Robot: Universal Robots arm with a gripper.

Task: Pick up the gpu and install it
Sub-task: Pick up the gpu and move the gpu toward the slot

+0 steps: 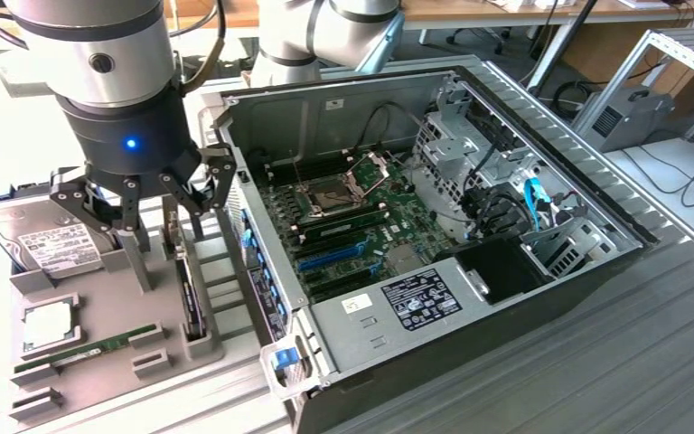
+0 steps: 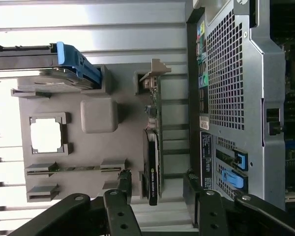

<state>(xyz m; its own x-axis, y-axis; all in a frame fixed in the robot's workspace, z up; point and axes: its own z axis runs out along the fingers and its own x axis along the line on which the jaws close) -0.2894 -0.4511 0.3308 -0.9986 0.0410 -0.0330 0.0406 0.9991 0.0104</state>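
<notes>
Grey plastic forms the tray where the gpu stands upright on its long edge, slotted into low blocks just beside the open computer case. Its long axis runs parallel to the case's perforated rear wall, from the end of the tray where the hard drive sits toward the near edge in the exterior view. The silver bracket points to the hard-drive end. The black fan housing takes up the opposite end and faces away from the case, toward the RAM stick and the processor (the green board edge is on the case side).

The gripper hangs over the card with its claw spread wide. One finger is on either side of the fan end, with a visible gap between each finger and the card, so nothing is pinched. The card's top edge lies bare between the fingers.

On the fan side, a bare strip of tray lies between the card and the RAM holders. On the board side, a narrow band of slatted table separates the card from the case wall, which rises close by.
</notes>
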